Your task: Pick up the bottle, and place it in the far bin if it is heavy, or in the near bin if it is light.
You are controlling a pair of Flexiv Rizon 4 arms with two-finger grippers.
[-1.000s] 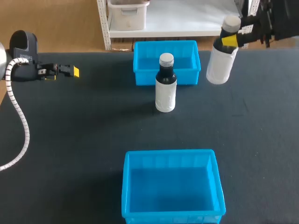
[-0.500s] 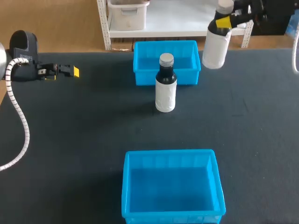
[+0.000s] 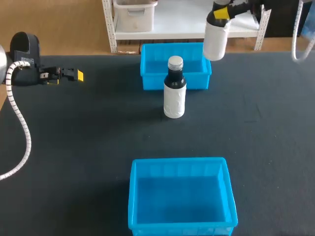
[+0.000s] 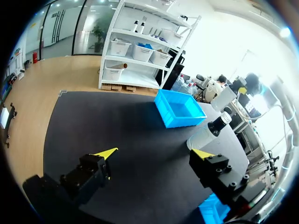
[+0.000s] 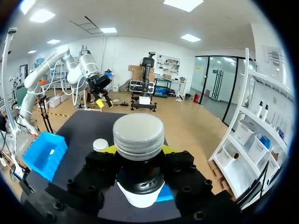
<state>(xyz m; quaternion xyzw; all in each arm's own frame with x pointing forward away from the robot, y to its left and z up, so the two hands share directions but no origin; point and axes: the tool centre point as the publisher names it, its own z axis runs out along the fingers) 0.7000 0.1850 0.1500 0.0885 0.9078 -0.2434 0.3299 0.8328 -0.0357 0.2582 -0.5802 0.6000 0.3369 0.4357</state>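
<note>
My right gripper (image 3: 221,12) is shut on the neck of a white-labelled bottle (image 3: 215,40), which hangs in the air over the right rear corner of the far blue bin (image 3: 152,73). In the right wrist view the bottle's grey cap (image 5: 138,135) sits between the fingers of the right gripper (image 5: 138,150). A second bottle (image 3: 174,93) with a dark neck stands upright on the table just in front of the far bin. The near blue bin (image 3: 181,223) lies at the front edge with nothing in it. My left gripper (image 3: 74,74) stays open at the table's far left, holding nothing.
The dark table (image 3: 74,147) stretches between the two bins. From the left gripper (image 4: 154,154), the standing bottle (image 4: 208,133) and the far bin (image 4: 180,108) lie ahead. A white ribbed cable (image 3: 19,128) hangs from my left arm over the table's left side.
My right arm has carried the bottle leftward and further back, from right of the far bin to over its right rear corner. The left arm has kept still.
</note>
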